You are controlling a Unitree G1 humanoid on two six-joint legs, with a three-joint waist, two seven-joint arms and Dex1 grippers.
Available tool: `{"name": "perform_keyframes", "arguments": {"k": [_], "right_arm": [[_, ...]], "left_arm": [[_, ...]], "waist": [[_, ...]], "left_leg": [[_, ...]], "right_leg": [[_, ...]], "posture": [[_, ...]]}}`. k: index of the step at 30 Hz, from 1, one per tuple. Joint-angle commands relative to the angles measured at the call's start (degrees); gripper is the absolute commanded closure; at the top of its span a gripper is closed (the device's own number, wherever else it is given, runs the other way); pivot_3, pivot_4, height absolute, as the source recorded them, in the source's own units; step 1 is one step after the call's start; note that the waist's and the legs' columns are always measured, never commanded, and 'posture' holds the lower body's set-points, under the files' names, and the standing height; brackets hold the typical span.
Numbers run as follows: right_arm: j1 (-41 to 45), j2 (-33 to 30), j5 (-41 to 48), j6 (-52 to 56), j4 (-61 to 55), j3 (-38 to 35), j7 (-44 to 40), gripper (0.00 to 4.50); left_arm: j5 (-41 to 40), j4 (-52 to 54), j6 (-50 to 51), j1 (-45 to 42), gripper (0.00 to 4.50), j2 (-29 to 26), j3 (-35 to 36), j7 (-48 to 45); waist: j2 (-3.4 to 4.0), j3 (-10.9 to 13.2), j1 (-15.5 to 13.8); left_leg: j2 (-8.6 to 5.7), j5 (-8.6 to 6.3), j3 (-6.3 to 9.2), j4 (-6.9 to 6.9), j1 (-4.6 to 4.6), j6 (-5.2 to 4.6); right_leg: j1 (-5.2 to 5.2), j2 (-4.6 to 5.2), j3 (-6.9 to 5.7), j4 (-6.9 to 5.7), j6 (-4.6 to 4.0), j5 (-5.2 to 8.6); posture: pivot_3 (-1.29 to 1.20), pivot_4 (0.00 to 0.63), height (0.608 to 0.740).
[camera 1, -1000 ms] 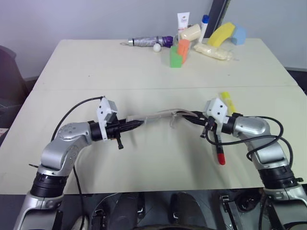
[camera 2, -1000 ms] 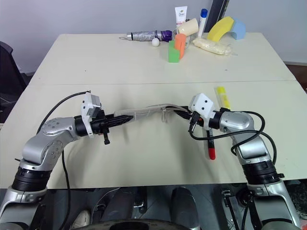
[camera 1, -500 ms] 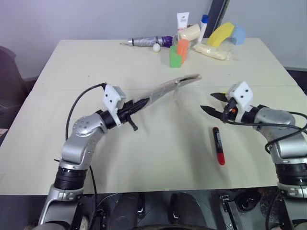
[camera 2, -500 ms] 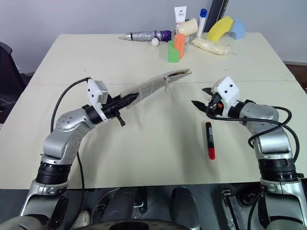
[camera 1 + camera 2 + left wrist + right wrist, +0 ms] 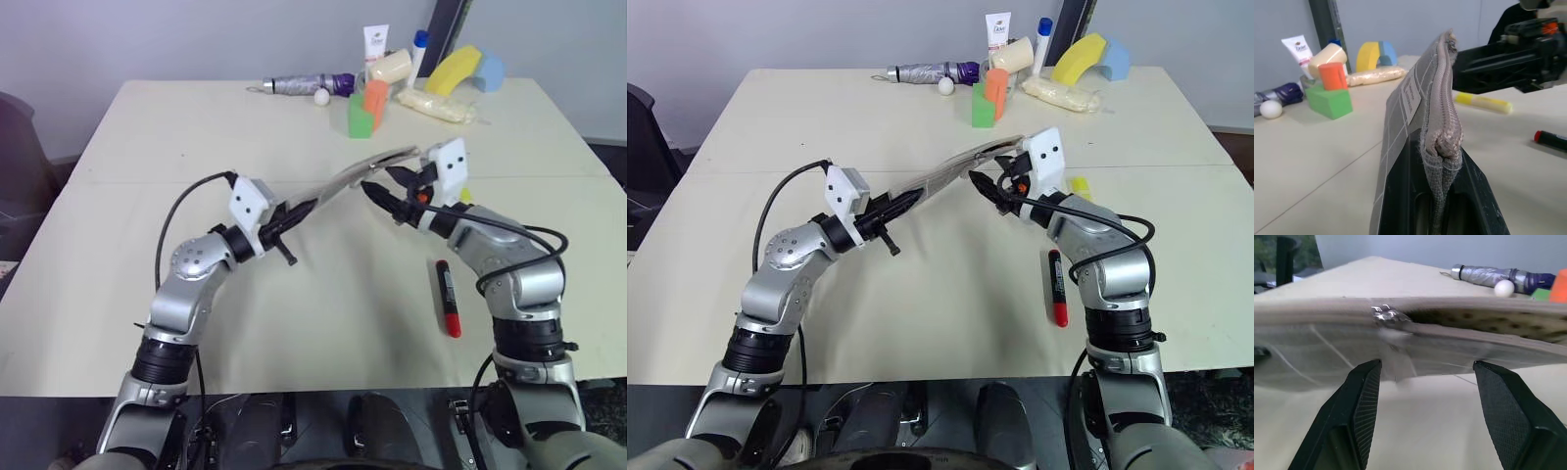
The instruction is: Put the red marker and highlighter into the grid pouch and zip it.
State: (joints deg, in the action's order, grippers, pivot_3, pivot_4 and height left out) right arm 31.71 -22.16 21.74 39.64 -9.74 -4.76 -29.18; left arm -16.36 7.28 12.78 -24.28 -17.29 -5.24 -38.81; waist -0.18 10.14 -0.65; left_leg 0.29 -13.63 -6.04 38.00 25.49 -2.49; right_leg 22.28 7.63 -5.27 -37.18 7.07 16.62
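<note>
My left gripper is shut on one end of the grid pouch, which hangs in the air and slopes up toward the far right. In the left wrist view the pouch stands edge-on with its white label showing. My right gripper is open just in front of the pouch's raised end. In its wrist view the metal zipper pull sits above the gap between its fingers, and the zip is open to one side. The red marker lies on the table by my right arm. The highlighter lies behind that arm.
Along the table's far edge lie a folded umbrella, a white ball, green and orange blocks, a white tube, a yellow foam arch, a blue foam piece and a pale bag.
My right gripper let go of the pouch's end, opened, and has come back up close to it. My left gripper lifted and tilted the pouch toward the far right.
</note>
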Motion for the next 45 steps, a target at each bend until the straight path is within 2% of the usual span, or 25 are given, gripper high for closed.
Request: {"name": "perform_keyframes", "arguments": {"k": [1, 4, 5, 21, 31, 45], "right_arm": [[1.9, 1.2, 2.0, 0.6, -1.5, -0.6, 0.7, 2.65], [2.1, 1.7, 2.6, 1.1, -1.8, -0.3, 0.7, 4.28], [2.1, 1.8, 2.7, 1.2, -1.9, -0.1, 0.7, 4.45], [1.7, -8.1, -5.0, 5.8, -8.4, 13.9, -3.7, 4.45], [2.1, -11.7, -5.7, 11.4, -14.9, 20.1, -7.4, 4.45], [2.5, -15.5, -8.2, 10.6, -21.9, 28.0, -13.7, 4.45]], "left_arm": [[0.3, 1.6, -1.7, -0.4, 4.5, 0.3, 0.2, 0.5], [0.8, 1.5, -2.2, -0.2, 4.5, 0.2, 0.0, 0.7], [1.1, 1.3, -2.5, -0.1, 4.5, 0.2, 0.0, 0.8], [12.5, -5.3, -15.4, 0.3, 4.5, -1.8, -5.3, 0.4], [15.1, -6.8, -18.7, 1.4, 4.5, -2.8, -8.3, -1.8], [16.6, -8.4, -20.8, 1.5, 4.5, -2.2, -10.7, -2.9]], "waist": [[0.0, 0.0, 0.1], [0.0, 0.0, 0.1], [0.0, 0.0, 0.1], [0.0, 0.0, 0.1], [0.0, 0.0, 0.1], [0.0, 0.0, 0.1]], "left_leg": [[0.0, 0.0, 0.0, 0.0, 0.0, 0.0], [0.01, 0.0, 0.0, 0.0, 0.0, 0.0], [0.01, 0.0, 0.0, 0.0, 0.0, 0.0], [0.02, -0.01, -0.01, 0.0, 0.01, -0.02], [0.02, -0.08, 0.01, 0.0, 0.01, -0.12], [0.04, -0.17, 0.04, 0.0, 0.02, -0.27]], "right_leg": [[0.0, -0.01, 0.0, 0.0, 0.0, 0.0], [0.01, -0.02, 0.0, -0.02, 0.0, 0.0], [0.01, -0.02, 0.0, -0.02, 0.0, 0.0], [0.05, 0.0, 0.0, -0.01, 0.0, 0.0], [0.05, 0.05, 0.0, 0.01, 0.0, 0.0], [0.06, 0.1, 0.0, 0.04, -0.01, 0.0]], "posture": [[0.0, 0.15, 0.74], [0.0, 0.15, 0.74], [0.0, 0.15, 0.74], [0.0, 0.15, 0.74], [0.0, 0.15, 0.74], [0.0, 0.15, 0.74]]}}
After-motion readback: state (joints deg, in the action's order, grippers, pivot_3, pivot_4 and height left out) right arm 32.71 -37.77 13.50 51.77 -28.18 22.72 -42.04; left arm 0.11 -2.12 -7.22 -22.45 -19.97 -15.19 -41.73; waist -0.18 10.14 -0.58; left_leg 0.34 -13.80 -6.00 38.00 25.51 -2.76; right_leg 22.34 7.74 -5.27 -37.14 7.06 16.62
